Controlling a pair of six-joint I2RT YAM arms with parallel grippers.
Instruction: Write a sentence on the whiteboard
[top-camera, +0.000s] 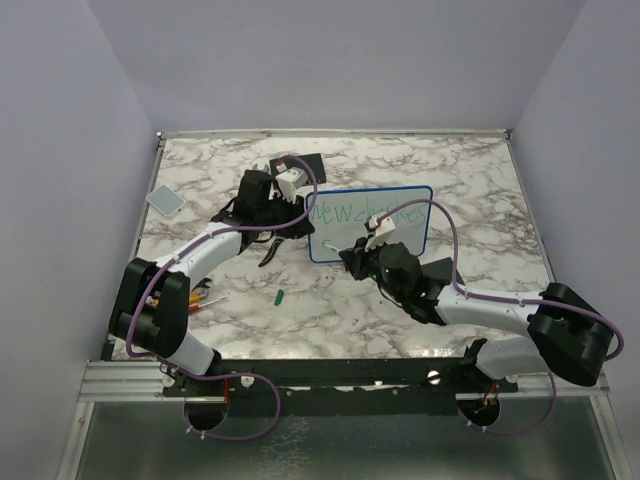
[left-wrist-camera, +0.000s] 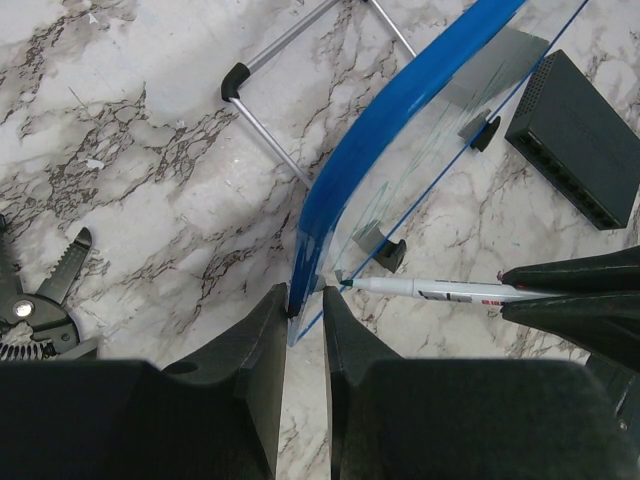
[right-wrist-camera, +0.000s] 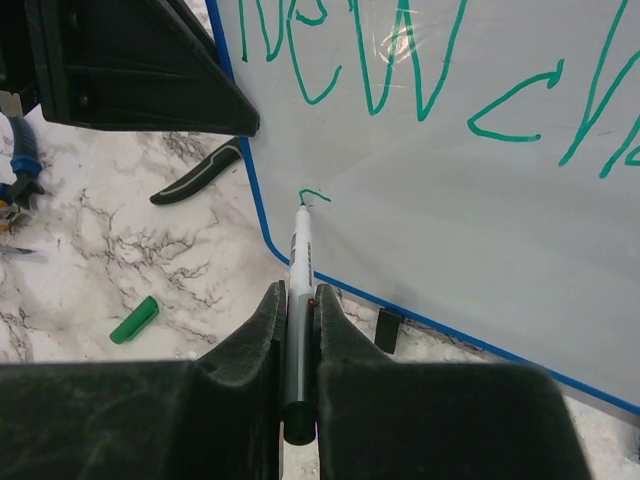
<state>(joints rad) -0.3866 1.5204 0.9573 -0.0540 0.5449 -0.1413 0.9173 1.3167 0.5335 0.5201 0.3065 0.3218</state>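
Two hands share one job at mid-desk, where the whiteboard (top-camera: 345, 240) stands tilted on its little black feet between the arms. The left hand (left-wrist-camera: 305, 300) is nearly closed, pinching the blue rim (left-wrist-camera: 400, 110) about midway up the board's left edge. The right hand (right-wrist-camera: 298, 295) is closed tight on the barrel of a marker (right-wrist-camera: 300, 250), whose tip touches the white face beside a small green hook under the first line. The sentence (top-camera: 368, 212) so far reads "new ch…" in green across the top; a second line appears to be just starting. Doing it well likely calls for light, even pressure so the board does not rock backward. The strokes should run rightward, level beneath the first row, while the left hand's clamp holds firm. The green cap (right-wrist-camera: 134, 320) lies on the marble desk (top-camera: 480, 180) nearby.
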